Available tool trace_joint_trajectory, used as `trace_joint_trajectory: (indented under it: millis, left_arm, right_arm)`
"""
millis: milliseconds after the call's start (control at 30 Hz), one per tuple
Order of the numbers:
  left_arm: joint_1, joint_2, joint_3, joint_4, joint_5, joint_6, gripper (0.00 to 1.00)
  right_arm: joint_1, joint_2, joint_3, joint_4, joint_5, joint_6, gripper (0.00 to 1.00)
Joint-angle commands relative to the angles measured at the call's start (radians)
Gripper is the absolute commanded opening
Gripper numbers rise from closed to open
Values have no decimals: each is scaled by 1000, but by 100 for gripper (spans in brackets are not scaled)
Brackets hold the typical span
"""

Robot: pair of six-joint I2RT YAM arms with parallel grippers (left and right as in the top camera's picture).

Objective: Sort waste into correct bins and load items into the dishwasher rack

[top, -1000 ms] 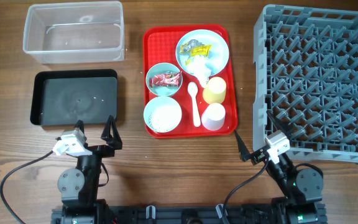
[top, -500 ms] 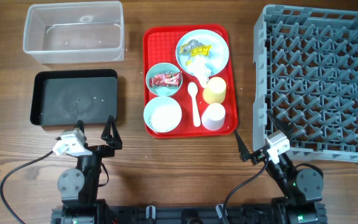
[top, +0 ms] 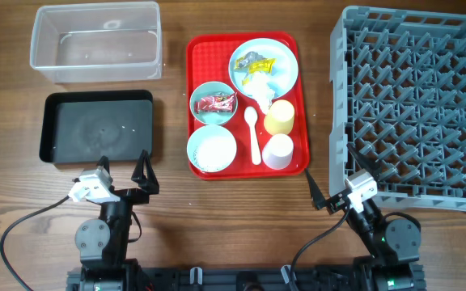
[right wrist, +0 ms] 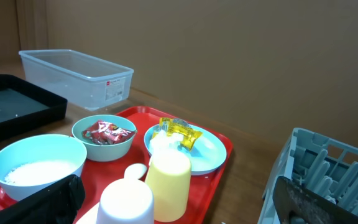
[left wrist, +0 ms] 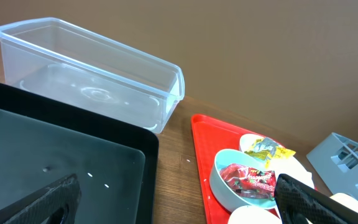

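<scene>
On the red tray [top: 191, 73] stand a pale blue plate [top: 284, 69] with a yellow wrapper [top: 257, 58] and a white tissue [top: 259, 82], a light green bowl [top: 201, 91] holding a red wrapper [top: 214, 102], a light blue bowl [top: 191, 149] of rice [top: 212, 149], a white spoon [top: 254, 137], a yellow cup [top: 279, 116] and a white cup [top: 278, 151]. The clear tub [top: 95, 40] and black tray [top: 99, 129] lie left, the grey rack [top: 419, 105] right. My left gripper [top: 122, 174] and right gripper [top: 334, 192] are open, empty, near the front edge.
The left wrist view shows the black tray [left wrist: 61, 155], the clear tub [left wrist: 92, 74] and the green bowl [left wrist: 225, 180]. The right wrist view shows both cups [right wrist: 166, 183] close ahead and the rack [right wrist: 328, 168] at the right. Bare wood lies between trays and rack.
</scene>
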Motion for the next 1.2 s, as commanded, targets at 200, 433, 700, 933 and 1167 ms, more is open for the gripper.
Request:
trace_joint_trajectory:
  millis: [200,433,700,933,1167]
  left_arm:
    - [-3,-5,-3,-5,-6,13,100]
    - [-3,-5,-3,-2,11,13,100]
    - [-3,35,127,-88,80,47,100]
    - [-4,342,420,-224,132,156,100]
    - [-15,844,907,-432,238,231,100]
  right_arm:
    - [-2,-3,-3,17,16,-68,100]
    - [-2,-3,-3,56,6,-172,100]
    - [-2,0,50,149,-6,-58,100]
    - [-2,253,354,25,-27,1,100]
    - [-2,778,897,-402,-50,32,100]
